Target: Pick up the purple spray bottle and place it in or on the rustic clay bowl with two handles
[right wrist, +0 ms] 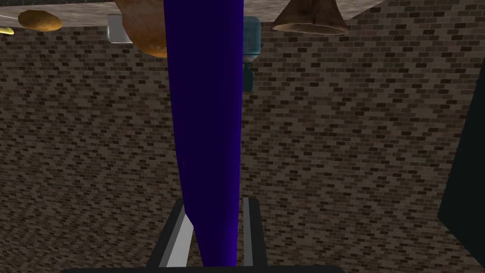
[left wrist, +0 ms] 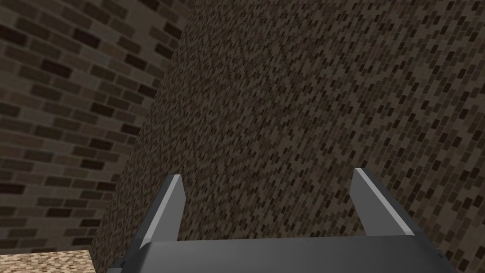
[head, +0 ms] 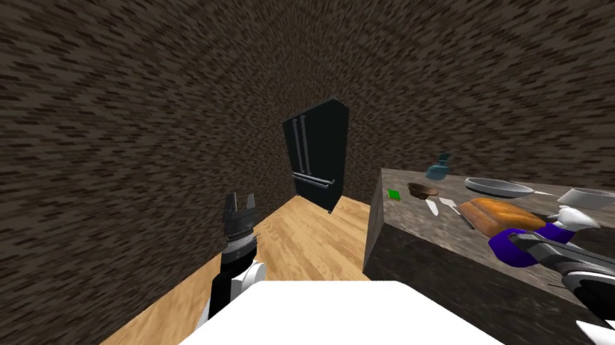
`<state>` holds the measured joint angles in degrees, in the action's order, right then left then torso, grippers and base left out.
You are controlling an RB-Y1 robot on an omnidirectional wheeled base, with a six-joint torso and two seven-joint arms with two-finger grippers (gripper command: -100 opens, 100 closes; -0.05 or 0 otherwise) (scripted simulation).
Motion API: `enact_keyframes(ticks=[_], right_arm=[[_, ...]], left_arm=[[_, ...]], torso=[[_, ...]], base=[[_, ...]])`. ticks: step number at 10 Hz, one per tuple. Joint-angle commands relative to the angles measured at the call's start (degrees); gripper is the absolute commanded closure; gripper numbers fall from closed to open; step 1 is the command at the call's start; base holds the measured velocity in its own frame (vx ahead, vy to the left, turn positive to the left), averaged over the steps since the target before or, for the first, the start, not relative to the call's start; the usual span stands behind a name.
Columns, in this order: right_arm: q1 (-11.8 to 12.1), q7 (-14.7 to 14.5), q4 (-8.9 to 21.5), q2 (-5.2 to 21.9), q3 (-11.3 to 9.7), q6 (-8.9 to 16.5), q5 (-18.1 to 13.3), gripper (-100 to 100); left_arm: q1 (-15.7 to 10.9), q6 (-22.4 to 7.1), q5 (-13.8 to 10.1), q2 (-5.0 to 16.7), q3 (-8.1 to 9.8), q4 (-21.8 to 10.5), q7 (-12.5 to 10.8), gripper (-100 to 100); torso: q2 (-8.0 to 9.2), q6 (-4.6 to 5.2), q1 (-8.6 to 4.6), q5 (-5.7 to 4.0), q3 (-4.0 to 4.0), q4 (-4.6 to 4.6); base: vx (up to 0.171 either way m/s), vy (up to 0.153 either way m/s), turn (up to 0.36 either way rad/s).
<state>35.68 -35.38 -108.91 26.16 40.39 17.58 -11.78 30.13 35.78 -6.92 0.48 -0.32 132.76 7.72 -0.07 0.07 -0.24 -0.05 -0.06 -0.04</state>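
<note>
Head view, entries by descending size.

Brick wall [head: 112,94]: dark brown, on all sides.
Plank floor [head: 292,240]: light wood.
Counter [head: 416,263]: mottled grey-brown top and side, on my right.
Refrigerator [head: 317,155]: black, bar handles, by the far wall past the counter's end.
Right gripper [head: 523,235]: over the counter's near edge, closed on the bottle.
Purple spray bottle [head: 511,249]: deep violet body and white spray head, lying sideways in the grip. I cannot tell whether it touches the counter.
Left gripper [left wrist: 268,173]: raised over the floor, well apart from the counter, fingers spread wide with nothing between them.
Orange-brown loaf [head: 500,214]: on the counter, just beyond the bottle.
Grey plate [head: 497,187]: behind the loaf.
Pale grey bowl [head: 591,198]: to the right of the loaf.
Clay bowl [head: 422,189]: small, brown, towards the counter's far end and well apart from the bottle.
Teal bottle [head: 439,167]: just behind the clay bowl.
Green block [head: 394,194]: beside the clay bowl, at the counter's edge.

Right wrist view adds the grip itself — both blades pressing the sides of a smooth, unmarked violet column that tapers towards the gripper body — and a potato [right wrist: 40,20] on the counter. The spray head shows in the head view.
</note>
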Motion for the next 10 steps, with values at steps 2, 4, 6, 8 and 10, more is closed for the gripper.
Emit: enact_keyframes(ticks=[2, 4, 6, 8, 10], right_arm=[[1.28, 0.1, -0.29, 1.97, 2.83, 2.0, 2.75, 100], [2.64, 0.31, 0.36, 4.71, 5.76, 4.15, 5.94, 100], [3.54, 0.4, 0.72, 6.45, 7.46, 5.74, 7.86, 100], [4.4, 0.47, 1.0, 8.1, 8.98, 7.4, 9.57, 100], [5.55, 0.49, 1.31, 10.23, 10.76, 9.91, 11.67, 100]], left_arm=[[0.0, 0.0, 0.0, 0.0, 0.0, 0.0, 0.0, 0], [0.0, 0.0, 0.0, 0.0, 0.0, 0.0, 0.0, 0], [0.01, 0.0, 0.0, 0.01, 0.01, 0.0, 0.0, 0], [0.01, 0.0, 0.0, 0.01, 0.01, 0.0, 0.0, 0], [0.01, 0.0, 0.0, 0.01, 0.01, 0.0, 0.0, 0]], torso=[[-0.07, -0.03, -0.02, -0.01, -0.04, -0.01], [-0.19, -0.11, -0.1, -0.01, -0.11, -0.04], [-0.52, -0.21, -0.41, -0.1, -0.3, -0.11], [-0.46, -0.23, -0.41, -0.11, -0.28, -0.11], [-0.46, -0.29, -0.45, -0.13, -0.28, -0.11]], base=[[0.017, -0.029, 0.135], [0.055, -0.066, 0.253], [0.079, -0.117, 0.23], [0.055, -0.115, 0.239], [0.06, -0.169, 0.298]])
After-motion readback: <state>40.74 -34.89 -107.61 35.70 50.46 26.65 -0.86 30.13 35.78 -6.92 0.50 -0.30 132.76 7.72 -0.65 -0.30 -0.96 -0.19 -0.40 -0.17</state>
